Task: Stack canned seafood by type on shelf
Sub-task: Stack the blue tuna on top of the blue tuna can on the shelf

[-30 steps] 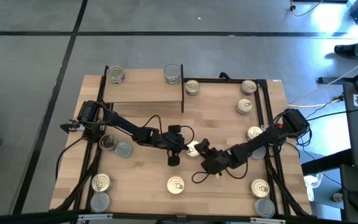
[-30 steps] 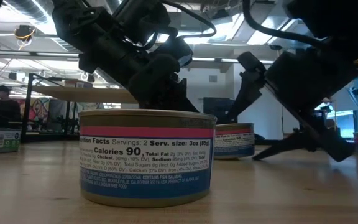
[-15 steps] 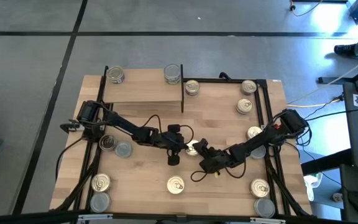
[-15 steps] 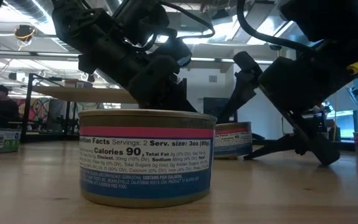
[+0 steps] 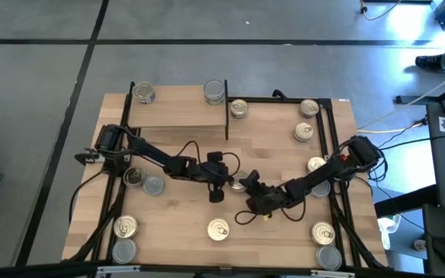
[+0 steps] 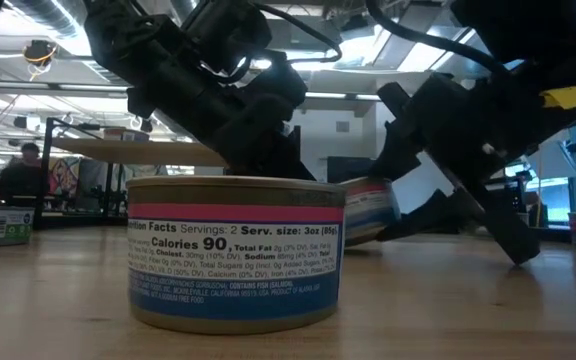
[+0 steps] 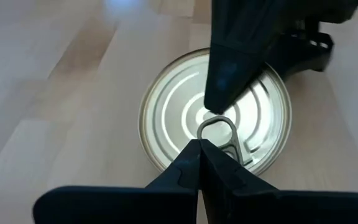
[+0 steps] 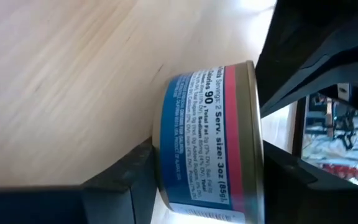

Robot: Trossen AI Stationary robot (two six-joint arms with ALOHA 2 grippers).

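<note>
Your right gripper (image 5: 242, 188) sits near the middle of the table (image 5: 276, 139), and its two fingers (image 8: 120, 180) press on both sides of one blue and pink tin (image 8: 207, 137). From table height, that tin (image 6: 366, 208) leans to one side, with one edge tipped up off the wood. From above you can only see a small bit of its pale lid (image 5: 239, 184) between the two arms. Your left gripper (image 5: 224, 177) is right beside it, coming in from the left, and its fingers (image 7: 185, 177) are pressed tight together with nothing between them. Their tips rest on the lid of the same tin (image 7: 166, 118), right at the pull ring (image 7: 219, 132). You can see the shelf (image 5: 178, 110) at the far left of the table, a raised wood plank with thin black posts. Two tins stand on it, one at its far left corner (image 5: 144, 93) and one at its far right corner (image 5: 215, 92). Another tin (image 5: 239, 108) stands on the table just to the right of the shelf. More tins are spread around the table edges, some near the right side (image 5: 305, 132) and some at the near left corner (image 5: 125, 226). One tin (image 5: 218, 228) stands alone at the near edge, and it fills the middle of the low view (image 6: 236, 252) with its blue label facing you. In the room behind, a person (image 6: 23, 175) is at the far left.
</note>
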